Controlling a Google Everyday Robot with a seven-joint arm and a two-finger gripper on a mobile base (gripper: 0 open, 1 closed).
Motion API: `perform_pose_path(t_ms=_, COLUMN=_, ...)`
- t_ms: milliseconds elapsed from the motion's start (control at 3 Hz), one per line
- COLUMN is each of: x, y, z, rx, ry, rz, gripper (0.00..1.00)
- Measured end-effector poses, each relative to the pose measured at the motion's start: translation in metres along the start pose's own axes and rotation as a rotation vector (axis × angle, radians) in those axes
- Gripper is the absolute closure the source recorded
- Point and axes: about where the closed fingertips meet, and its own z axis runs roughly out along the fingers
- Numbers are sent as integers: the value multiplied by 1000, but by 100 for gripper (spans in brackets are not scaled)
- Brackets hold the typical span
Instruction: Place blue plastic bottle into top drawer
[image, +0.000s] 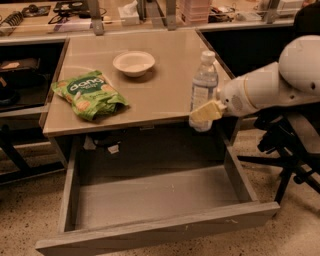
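Note:
The blue plastic bottle (204, 82), clear with a white cap and a pale label, stands upright at the table's front right edge, its base overhanging the edge. My gripper (205, 114) reaches in from the right and is shut on the bottle's lower part, with a pale yellow finger (207, 111) across its front. The top drawer (150, 235) is pulled fully open below the tabletop. Its grey inside (155, 197) holds only some small dark and white things at the back left. The bottle is above the drawer's back right corner.
A green snack bag (87, 95) lies on the tabletop's left front. A white bowl (133, 63) sits at the back middle. A black chair base (282, 150) stands right of the drawer. Cluttered shelves run along the back and left.

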Motion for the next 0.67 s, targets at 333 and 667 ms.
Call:
perform_pose_path(t_ms=333, x=34, y=34, z=-13, rx=-16, ry=27, rz=81, gripper=100)
perform_pose_path(t_ms=667, x=43, y=38, z=-12, rx=-20, ry=41, rz=90, gripper=100)
